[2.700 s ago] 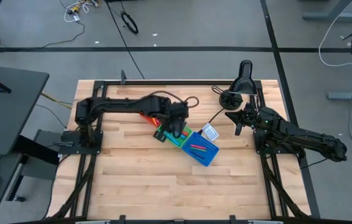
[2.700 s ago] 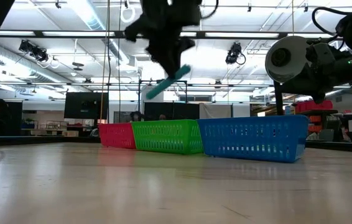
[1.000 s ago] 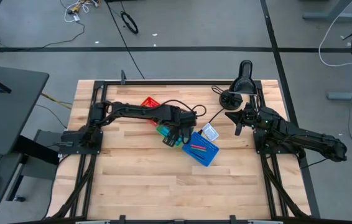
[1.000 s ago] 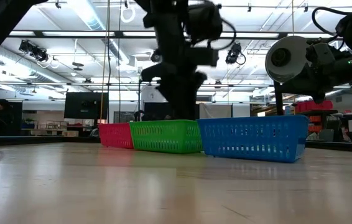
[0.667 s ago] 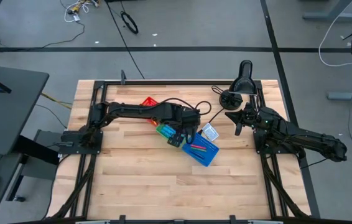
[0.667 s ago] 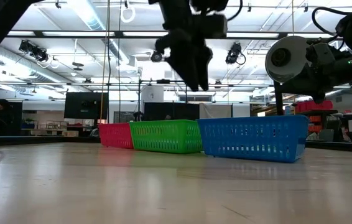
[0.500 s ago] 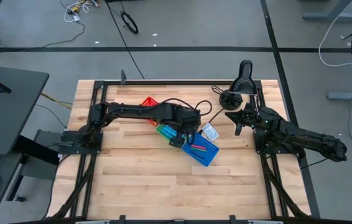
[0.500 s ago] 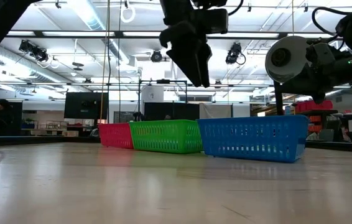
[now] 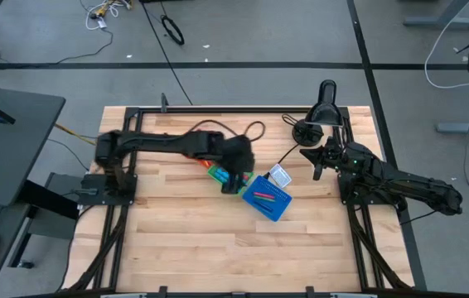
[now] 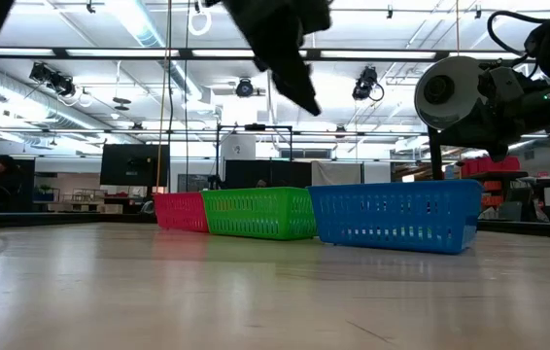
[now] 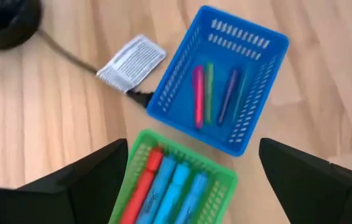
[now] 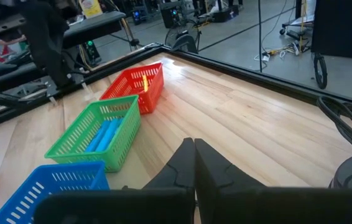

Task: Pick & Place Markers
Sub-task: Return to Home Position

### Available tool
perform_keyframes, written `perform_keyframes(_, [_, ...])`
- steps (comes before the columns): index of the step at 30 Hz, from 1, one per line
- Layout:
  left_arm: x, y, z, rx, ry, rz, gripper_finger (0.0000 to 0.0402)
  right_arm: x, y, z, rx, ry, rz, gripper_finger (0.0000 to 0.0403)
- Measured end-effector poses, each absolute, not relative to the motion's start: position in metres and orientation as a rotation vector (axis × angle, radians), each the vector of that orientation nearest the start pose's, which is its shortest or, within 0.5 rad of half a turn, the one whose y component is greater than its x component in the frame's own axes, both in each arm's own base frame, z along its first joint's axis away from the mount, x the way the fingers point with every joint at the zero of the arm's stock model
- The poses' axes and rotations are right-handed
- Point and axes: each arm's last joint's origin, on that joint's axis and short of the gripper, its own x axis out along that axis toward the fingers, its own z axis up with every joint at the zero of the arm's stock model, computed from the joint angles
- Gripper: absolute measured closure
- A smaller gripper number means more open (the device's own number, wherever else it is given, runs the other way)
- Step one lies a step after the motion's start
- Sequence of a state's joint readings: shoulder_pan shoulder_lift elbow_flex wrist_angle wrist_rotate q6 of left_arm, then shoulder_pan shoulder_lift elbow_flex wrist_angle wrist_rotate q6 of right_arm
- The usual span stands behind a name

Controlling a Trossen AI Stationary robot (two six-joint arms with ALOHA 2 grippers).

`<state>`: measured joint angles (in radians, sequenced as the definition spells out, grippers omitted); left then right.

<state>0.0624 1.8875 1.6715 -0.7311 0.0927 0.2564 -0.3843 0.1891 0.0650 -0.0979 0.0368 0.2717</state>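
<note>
Three bins stand in a row at mid-table: a red bin (image 12: 135, 87), a green bin (image 11: 175, 186) and a blue bin (image 11: 219, 81). Markers lie inside them: one red and some blue markers (image 11: 170, 186) in the green bin, pink, green and purple markers (image 11: 208, 93) in the blue bin, a yellow one (image 12: 145, 79) in the red bin. My left gripper (image 11: 191, 186) hangs open high above the green bin with nothing between its fingers. My right gripper (image 12: 191, 163) waits shut at the table's right edge (image 9: 317, 161).
A white printed packet (image 11: 131, 62) lies on the wood beside the blue bin's far side, with a dark cable (image 11: 70, 53) next to it. A black round stand (image 9: 307, 131) sits at the far right. Bare wooden table (image 9: 201, 240) lies on the near side of the bins.
My left gripper stood high over the green bin. Its fingers have spread apart, and it has swung a little toward the table's middle. The bins have stayed in place.
</note>
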Motion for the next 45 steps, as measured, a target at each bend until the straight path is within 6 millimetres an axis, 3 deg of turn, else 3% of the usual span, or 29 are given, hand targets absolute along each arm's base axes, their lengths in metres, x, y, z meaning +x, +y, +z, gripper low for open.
perform_keyframes(5, [0.369,0.034,0.289,0.155,0.783,0.026,0.0035,0.097,-0.041,0.161,0.305,0.162,-0.447,0.0403])
perform_keyframes(14, [0.293,0.045,0.290,0.222,0.213,0.266,0.0035,0.097,-0.041,0.161,0.305,0.162,-0.447,0.0403])
perform_keyframes(24, [0.208,0.050,0.282,0.191,0.049,0.368,0.0035,0.097,-0.041,0.161,0.305,0.162,-0.447,0.0403])
perform_keyframes(32, [0.162,0.039,0.281,0.197,-0.083,0.337,0.0035,0.097,-0.041,0.161,0.305,0.162,-0.446,0.0403])
perform_keyframes(45, [0.117,0.030,0.237,0.198,-0.138,0.381,0.0035,0.097,-0.041,0.161,0.305,0.162,-0.447,0.0403])
